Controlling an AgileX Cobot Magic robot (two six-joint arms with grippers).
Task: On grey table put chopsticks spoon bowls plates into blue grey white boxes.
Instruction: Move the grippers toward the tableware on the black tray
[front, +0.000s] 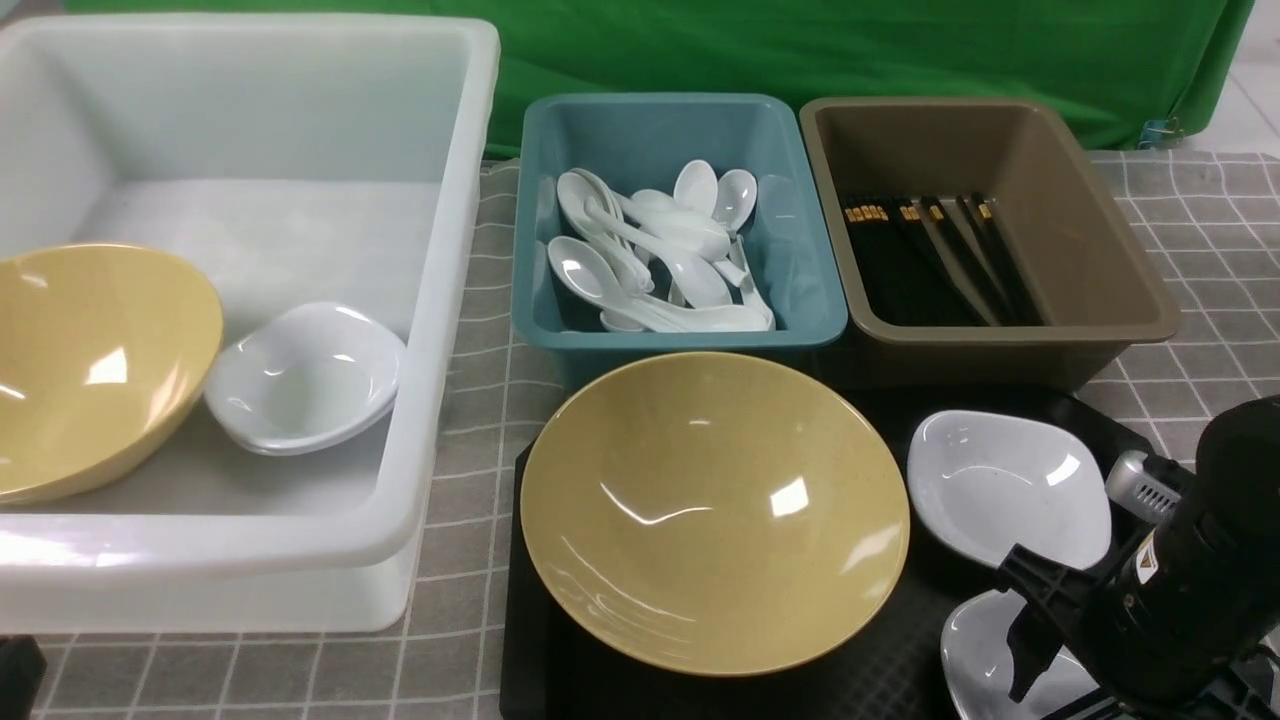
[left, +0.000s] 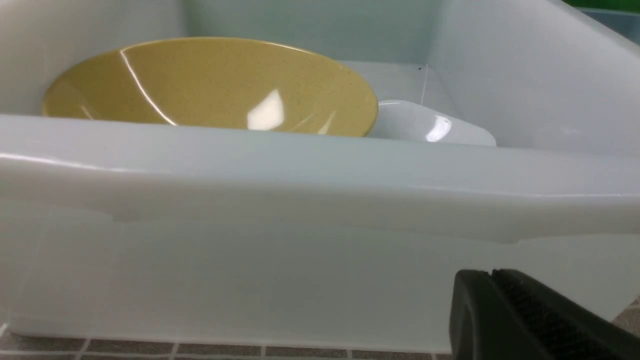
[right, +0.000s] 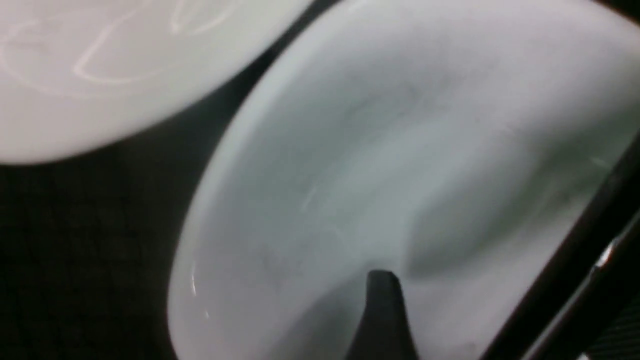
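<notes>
Two grippers showed, in opposite states. The right gripper (front: 1030, 645) hung with its jaws apart over the near plate (front: 965, 655). One black finger (right: 382, 310) was poised above the dish's hollow and the jaws held nothing. That plate lay at the near right corner of the black tray (front: 530, 620), just beside a second plate (front: 1005, 485) farther back. The left gripper (left: 492, 312) had its jaws pressed together and empty. It hung well above the grey table (front: 1200, 220), just outside the near wall of the white box (front: 440, 300).

Left of the two plates, a yellow bowl (front: 715, 510) filled the middle of the tray. Behind the tray stood the teal-blue box (front: 800, 280), heaped with white spoons (front: 660, 250). To its right, touching or nearly so (the gap could not be made out), stood the brownish-grey box (front: 1100, 250). In it black chopsticks (front: 930, 260) lay lengthwise, gold bands toward the far end. The white box, on the left, held another yellow bowl (front: 90, 370) tilted toward its left wall and, just beside it, stacked white plates (front: 305, 380).
</notes>
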